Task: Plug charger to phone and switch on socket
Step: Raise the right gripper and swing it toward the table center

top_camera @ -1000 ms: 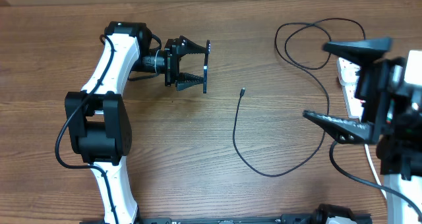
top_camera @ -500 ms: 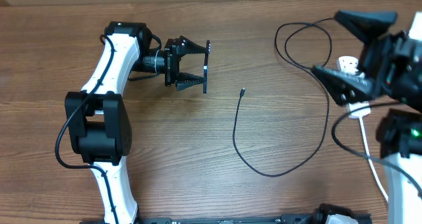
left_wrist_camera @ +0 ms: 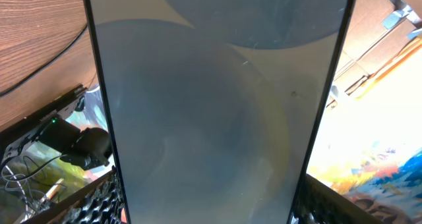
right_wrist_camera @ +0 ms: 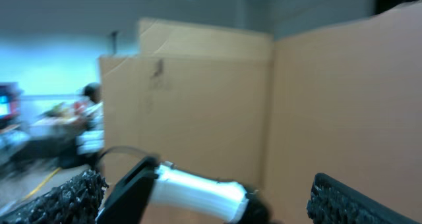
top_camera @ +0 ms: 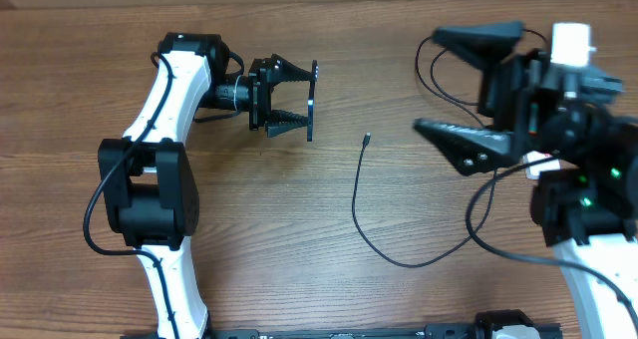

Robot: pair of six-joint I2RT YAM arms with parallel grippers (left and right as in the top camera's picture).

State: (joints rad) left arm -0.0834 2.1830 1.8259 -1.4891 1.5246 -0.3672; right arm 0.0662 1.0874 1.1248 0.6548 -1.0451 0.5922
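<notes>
The left gripper (top_camera: 297, 100) clamps the phone (left_wrist_camera: 217, 105) between its jaws. The right gripper (top_camera: 427, 83) gapes wide and holds nothing. The charger (top_camera: 353, 207) lies on the table, its plug tip between both grippers.

One phone (left_wrist_camera: 211, 118), one charger (top_camera: 353, 207)

Wood-grain table (top_camera: 299, 279), thin black charger (top_camera: 355, 209) in loose curves on it.
</notes>
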